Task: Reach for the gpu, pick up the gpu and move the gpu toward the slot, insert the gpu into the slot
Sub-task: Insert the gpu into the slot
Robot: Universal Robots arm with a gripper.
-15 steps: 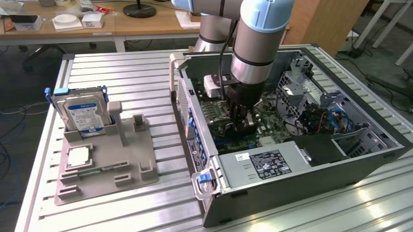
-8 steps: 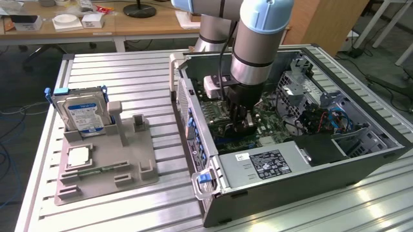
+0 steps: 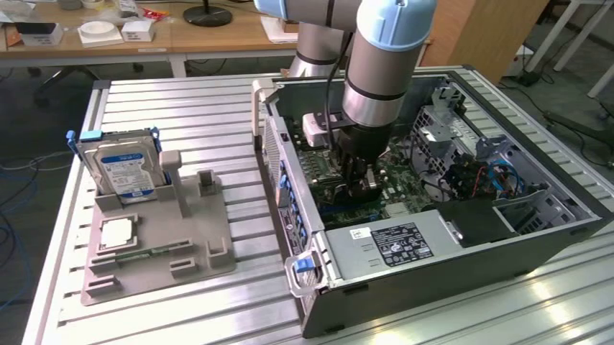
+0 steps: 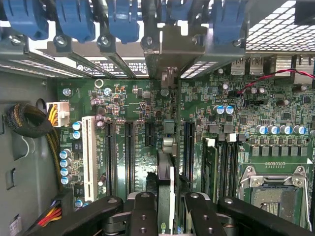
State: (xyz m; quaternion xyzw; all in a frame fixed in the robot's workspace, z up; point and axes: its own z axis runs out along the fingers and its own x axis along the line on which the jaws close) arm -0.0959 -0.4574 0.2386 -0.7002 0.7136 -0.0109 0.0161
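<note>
Inside the open computer case (image 3: 461, 251), the arm hides much of the card in the exterior view. The tool (image 4: 166, 206) is clenched partway on the gpu (image 4: 166, 147), held edge-on and upright over the motherboard (image 4: 275, 118), its bracket (image 4: 170, 54) at the case's rear wall.

The exterior view looks down from high and far; the wrist view faces closely down past the black gripper (image 4: 166, 206) at the green motherboard (image 4: 147, 113), seen in both.

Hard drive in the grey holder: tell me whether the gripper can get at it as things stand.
Probably not right away: the gripper is down inside the computer case, shut on the gpu; the hard drive itself stands uncovered.
</note>
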